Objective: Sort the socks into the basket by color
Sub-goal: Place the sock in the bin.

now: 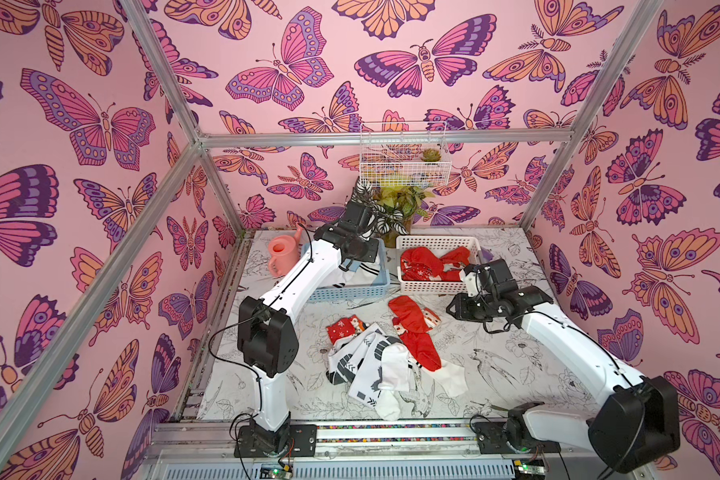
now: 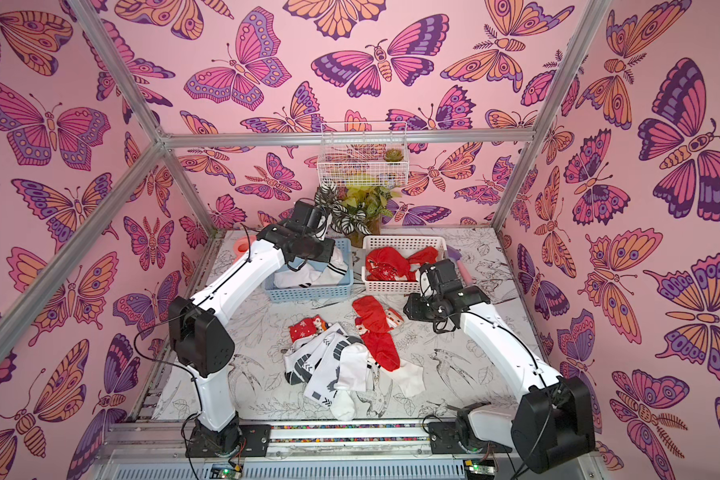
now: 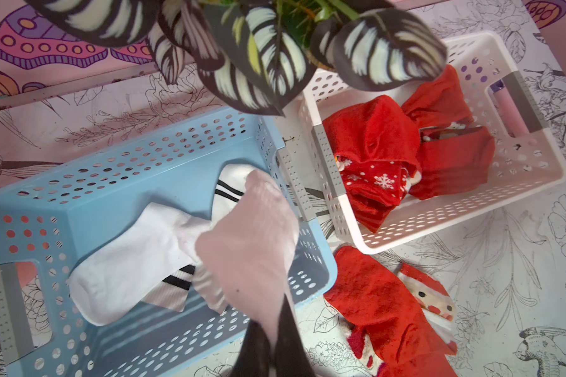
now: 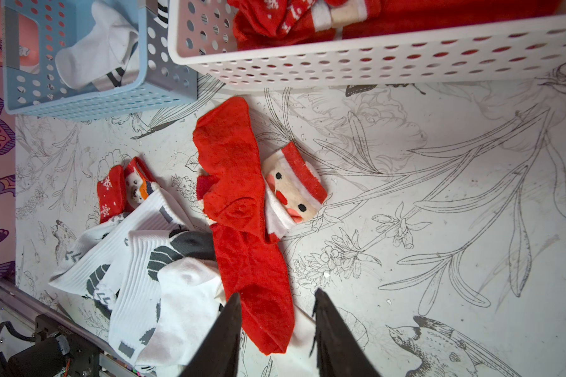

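My left gripper [image 3: 275, 329] is shut on a white sock [image 3: 249, 241] that hangs over the blue basket [image 3: 111, 182]. Inside that basket lies a white sock with black stripes [image 3: 128, 261]. Several red socks [image 3: 389, 153] fill the white basket [image 3: 438, 222], which stands beside the blue one. On the table in front of the baskets lie red socks [image 1: 416, 332], a Santa-face sock [image 4: 294, 189] and a heap of white socks with grey patterns [image 1: 371, 365]. My right gripper [image 4: 276, 293] hovers open above the table, in front of the white basket [image 1: 429, 286], with nothing between its fingers.
A pink watering can [image 1: 281, 253] stands left of the blue basket [image 1: 350, 293]. A potted plant [image 1: 391, 208] sits behind the baskets, its leaves close over my left wrist. A wire basket [image 1: 404, 158] hangs on the back wall. Aluminium frame posts ring the table.
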You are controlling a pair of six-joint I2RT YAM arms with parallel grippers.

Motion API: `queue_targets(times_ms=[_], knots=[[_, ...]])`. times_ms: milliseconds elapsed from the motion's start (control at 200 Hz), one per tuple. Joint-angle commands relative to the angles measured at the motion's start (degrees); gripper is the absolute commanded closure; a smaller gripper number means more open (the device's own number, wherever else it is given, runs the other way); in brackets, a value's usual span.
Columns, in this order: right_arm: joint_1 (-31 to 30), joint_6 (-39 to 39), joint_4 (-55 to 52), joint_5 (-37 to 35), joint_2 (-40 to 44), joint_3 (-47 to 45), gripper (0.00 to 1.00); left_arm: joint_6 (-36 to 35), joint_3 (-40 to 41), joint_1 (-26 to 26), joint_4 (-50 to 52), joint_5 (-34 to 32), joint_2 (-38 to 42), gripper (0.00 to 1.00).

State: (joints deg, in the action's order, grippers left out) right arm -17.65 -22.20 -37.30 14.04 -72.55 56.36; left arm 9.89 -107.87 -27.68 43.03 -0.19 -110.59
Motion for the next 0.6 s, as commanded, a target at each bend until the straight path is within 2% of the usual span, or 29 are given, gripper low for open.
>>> queue_targets(times_ms=[0, 596], knots=[[-0.19, 0.84, -0.50, -0.08, -0.21, 1.65, 0.61, -0.68, 0.35, 1.38, -2.05, 1.06, -0.92, 0.98], [-0.13, 0.75, -0.67, 0.00, 0.20, 1.65, 0.60, 4.19, 15.16, 6.48, -14.94, 4.43, -2.53, 0.97]])
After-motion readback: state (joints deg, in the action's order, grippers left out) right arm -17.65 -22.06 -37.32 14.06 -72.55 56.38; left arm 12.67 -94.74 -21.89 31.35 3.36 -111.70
